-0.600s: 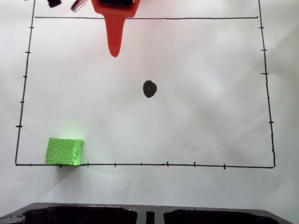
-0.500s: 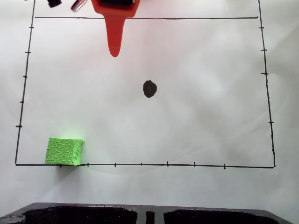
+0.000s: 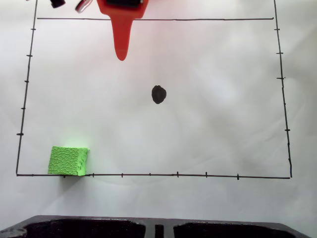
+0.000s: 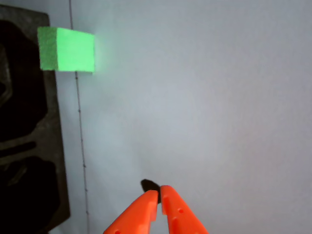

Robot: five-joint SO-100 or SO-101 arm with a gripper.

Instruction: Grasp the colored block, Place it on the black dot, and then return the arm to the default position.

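In the fixed view the colored block [image 3: 68, 160] sits on the paper [image 3: 223, 124] near its lower left corner, touching the border line [image 3: 198, 175]. The black dot [image 3: 158, 94] lies mid-sheet, well apart. The claw [image 3: 121, 54] hangs at the top edge.

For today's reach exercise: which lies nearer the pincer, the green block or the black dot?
The black dot: it lies mid-sheet, just ahead of the pincer; the green block sits at the far border line.
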